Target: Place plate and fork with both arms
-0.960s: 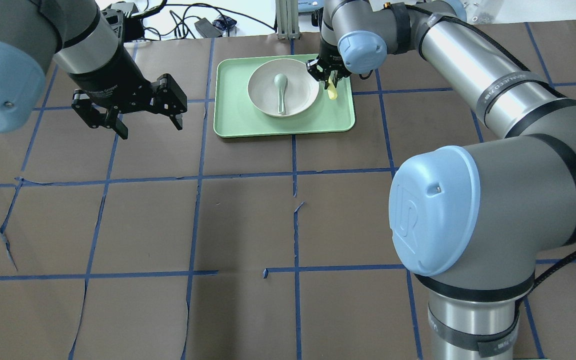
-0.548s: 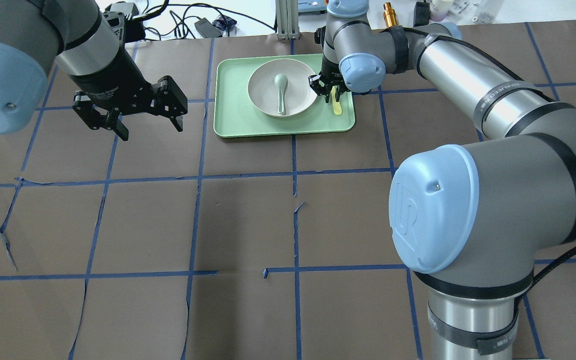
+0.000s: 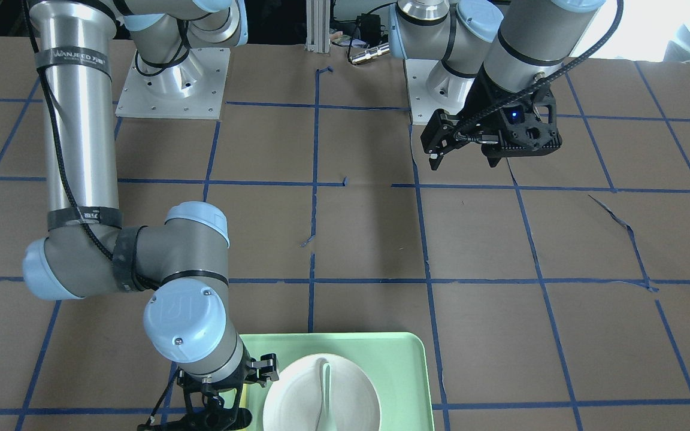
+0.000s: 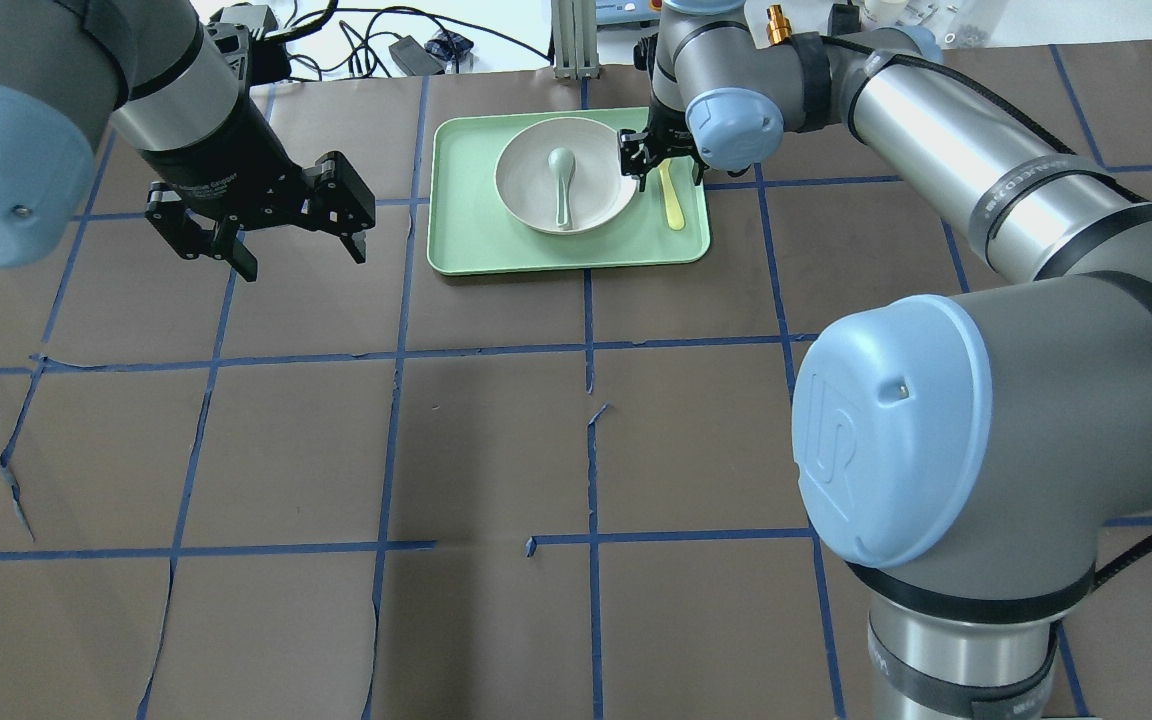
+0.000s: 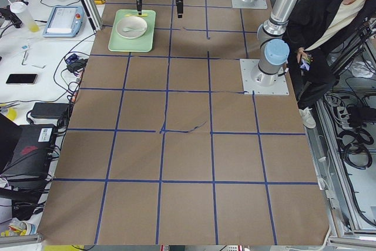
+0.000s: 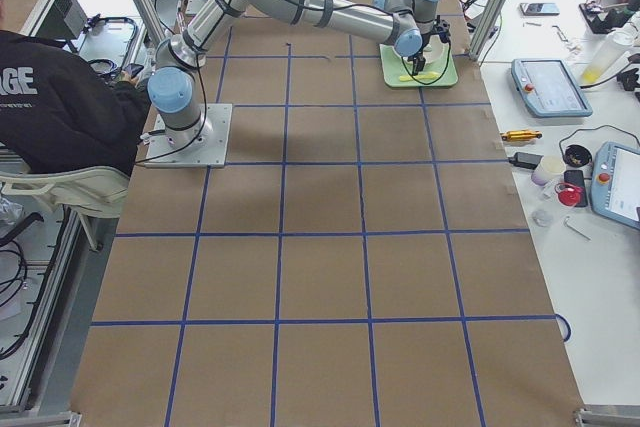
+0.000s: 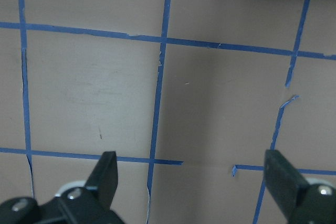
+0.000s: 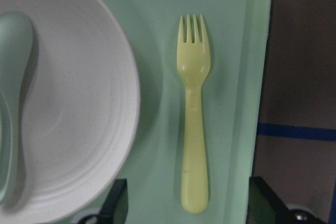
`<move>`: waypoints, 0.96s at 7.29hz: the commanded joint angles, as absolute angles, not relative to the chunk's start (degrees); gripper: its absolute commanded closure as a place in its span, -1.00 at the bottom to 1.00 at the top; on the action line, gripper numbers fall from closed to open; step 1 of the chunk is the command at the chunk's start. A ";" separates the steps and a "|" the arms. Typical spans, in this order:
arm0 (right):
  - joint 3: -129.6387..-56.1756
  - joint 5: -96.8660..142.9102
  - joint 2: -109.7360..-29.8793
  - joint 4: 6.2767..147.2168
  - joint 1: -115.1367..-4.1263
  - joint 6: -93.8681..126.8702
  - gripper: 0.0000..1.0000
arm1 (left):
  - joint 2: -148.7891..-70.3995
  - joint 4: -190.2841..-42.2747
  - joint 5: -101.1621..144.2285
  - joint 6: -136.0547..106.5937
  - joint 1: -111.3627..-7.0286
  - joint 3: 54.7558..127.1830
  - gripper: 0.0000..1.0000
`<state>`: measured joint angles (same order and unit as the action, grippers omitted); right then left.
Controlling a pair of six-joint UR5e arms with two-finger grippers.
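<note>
Lying flat on tray [image 8: 231,35] beside plate [image 8: 79,103]: pale-yellow fork [image 8: 194,129], short tines; right end effector [image 4: 661,165] spread above.

strap: black band [image 3: 74,58] round the silver-grey right arm [image 3: 78,137], white "WANJEED", the characters after it unreadable | cap: light-blue round joint cap [image 4: 886,430], embossed "UR" | clothing: black cloth garment [image 6: 45,107], large white "AGE", its start cut off

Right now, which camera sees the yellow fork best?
The right wrist-mounted view: the slim pale-yellow plastic fork shows whole, tines to handle, flat on the mint-green rectangular tray. Overhead shows it small; the other views, a speck or nothing.
</note>
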<state>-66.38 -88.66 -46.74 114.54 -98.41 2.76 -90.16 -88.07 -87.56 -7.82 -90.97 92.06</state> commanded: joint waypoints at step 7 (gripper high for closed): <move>-96.88 -89.37 -91.81 99.28 -92.20 0.88 -1.00 | -89.47 -88.15 -87.89 -7.82 -91.05 92.02 -1.00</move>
